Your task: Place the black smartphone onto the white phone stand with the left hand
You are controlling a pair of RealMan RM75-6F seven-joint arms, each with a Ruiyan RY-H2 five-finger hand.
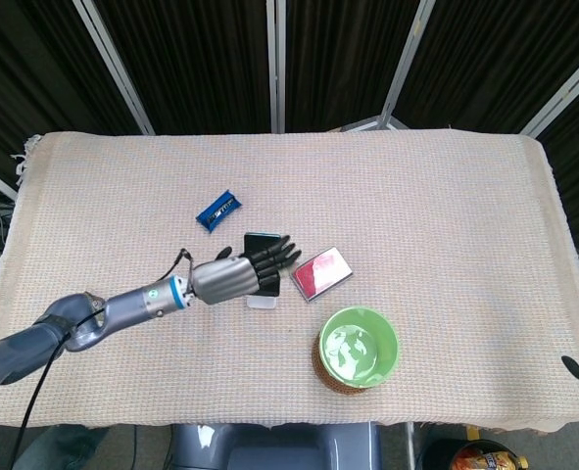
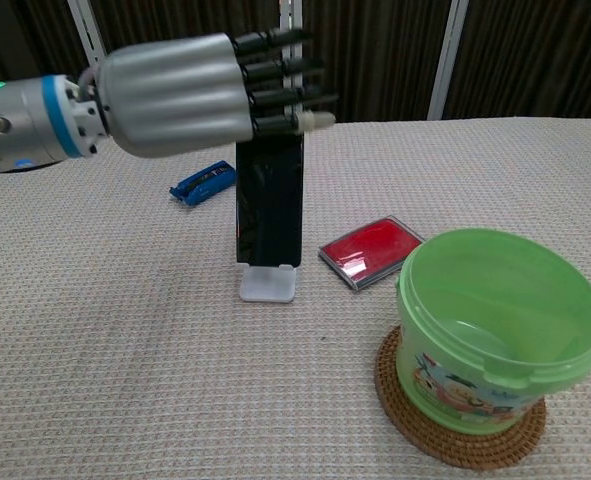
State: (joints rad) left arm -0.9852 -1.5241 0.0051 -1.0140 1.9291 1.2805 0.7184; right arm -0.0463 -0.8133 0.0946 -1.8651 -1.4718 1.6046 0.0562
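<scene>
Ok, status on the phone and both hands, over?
Left hand open, fingers straight, raised above the black smartphone. Smartphone upright on the white phone stand. Right hand barely in view. Red case beside the stand, not touching.

silver left hand [image 2: 180,95], black fingers [image 2: 275,70]

"What's on the worktop [image 1: 446,215]?"

"A beige woven cloth [image 2: 125,370] covers it. On that lie a blue wrapped bar [image 1: 217,210], a white phone stand [image 2: 268,284], a red-faced flat case [image 2: 371,250] just beside it, and a wicker coaster [image 2: 425,432] under a green tub [image 2: 500,330]."
</scene>
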